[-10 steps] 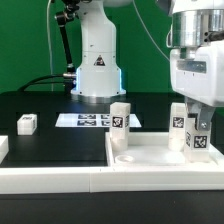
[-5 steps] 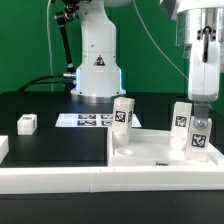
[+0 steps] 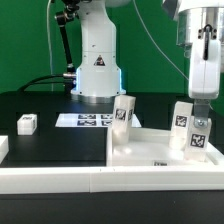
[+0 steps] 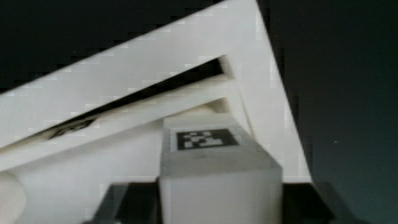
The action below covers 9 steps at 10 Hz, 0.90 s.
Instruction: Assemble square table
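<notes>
On the matte black table before a green backdrop, the smooth white raised-rim square tabletop lies at the exterior view's right, carrying three upright boxy tagged legs: first rear leg, second rear leg, and near leg, on which the gripper is clamped, while a fourth leg lies apart near the marker board.

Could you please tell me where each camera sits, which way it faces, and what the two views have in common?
Exterior view: low in front of the table, facing across the white tabletop to the arm's base; the gripper shows on the exterior view's right.
Wrist view: on the wrist, looking down along the dark fingers at a tagged leg over a tabletop corner.
Shared: that leg, clamped in the gripper, and the tabletop.
</notes>
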Each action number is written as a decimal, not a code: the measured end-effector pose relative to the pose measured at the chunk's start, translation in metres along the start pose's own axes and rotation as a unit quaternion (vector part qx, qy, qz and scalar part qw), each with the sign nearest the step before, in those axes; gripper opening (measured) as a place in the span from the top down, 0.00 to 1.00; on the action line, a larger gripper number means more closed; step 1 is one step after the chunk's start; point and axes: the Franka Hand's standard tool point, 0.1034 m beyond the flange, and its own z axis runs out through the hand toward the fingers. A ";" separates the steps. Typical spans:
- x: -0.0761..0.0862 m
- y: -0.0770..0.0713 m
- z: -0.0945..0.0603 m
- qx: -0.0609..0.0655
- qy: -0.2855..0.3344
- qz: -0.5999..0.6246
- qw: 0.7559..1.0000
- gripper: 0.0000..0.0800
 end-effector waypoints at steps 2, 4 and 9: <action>0.002 -0.001 -0.009 -0.017 -0.001 -0.057 0.998 0.26; 0.011 -0.007 -0.030 -0.009 -0.016 -0.144 0.989 0.20; 0.028 -0.005 -0.037 0.001 -0.022 -0.189 0.982 0.19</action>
